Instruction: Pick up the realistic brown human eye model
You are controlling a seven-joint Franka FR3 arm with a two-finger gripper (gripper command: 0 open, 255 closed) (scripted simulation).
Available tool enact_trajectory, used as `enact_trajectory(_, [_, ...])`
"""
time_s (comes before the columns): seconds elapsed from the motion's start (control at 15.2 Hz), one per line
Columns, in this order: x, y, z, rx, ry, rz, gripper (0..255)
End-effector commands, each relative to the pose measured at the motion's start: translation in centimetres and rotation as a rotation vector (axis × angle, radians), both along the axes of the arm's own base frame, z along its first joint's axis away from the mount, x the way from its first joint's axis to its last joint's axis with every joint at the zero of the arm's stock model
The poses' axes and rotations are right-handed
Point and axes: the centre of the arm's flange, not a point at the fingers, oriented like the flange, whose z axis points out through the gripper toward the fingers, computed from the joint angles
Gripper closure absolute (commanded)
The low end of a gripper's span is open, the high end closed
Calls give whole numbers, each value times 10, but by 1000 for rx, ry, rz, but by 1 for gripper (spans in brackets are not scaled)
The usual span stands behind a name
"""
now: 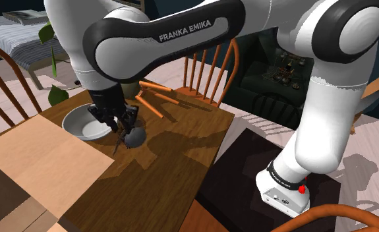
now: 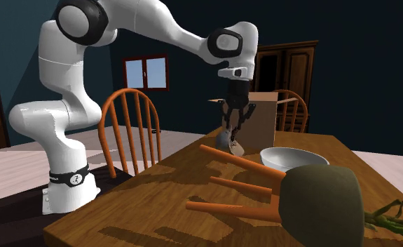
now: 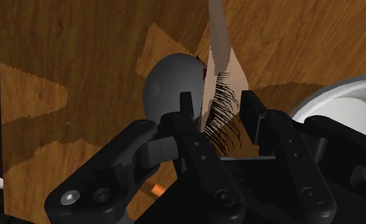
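While gripper [image 3: 218, 108] hangs with fingers apart, straddling lashed lid, eye model [image 3: 172, 83] sits on wooden table [image 3: 79, 51] beside white bowl [image 3: 340, 102]. Likely light, rigid, slippery ball; thin lid fragile; grasp across ball.

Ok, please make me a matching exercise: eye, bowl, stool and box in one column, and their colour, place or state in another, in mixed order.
Things:
1 eye
2 bowl
3 stool
4 box

Descriptions:
A white, upright on the table
B tan, behind the arm in the second exterior view
C grey, at the gripper
D on its side, orange legs

Pairs: 1-C, 2-A, 3-D, 4-B
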Motion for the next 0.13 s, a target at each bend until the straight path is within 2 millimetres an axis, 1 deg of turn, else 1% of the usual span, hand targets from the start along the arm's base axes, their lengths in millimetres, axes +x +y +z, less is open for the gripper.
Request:
enact_trajectory(0.0, [-1,0,7,0,0,0,255])
enact_trajectory(0.07, [-1,0,7,0,0,0,255])
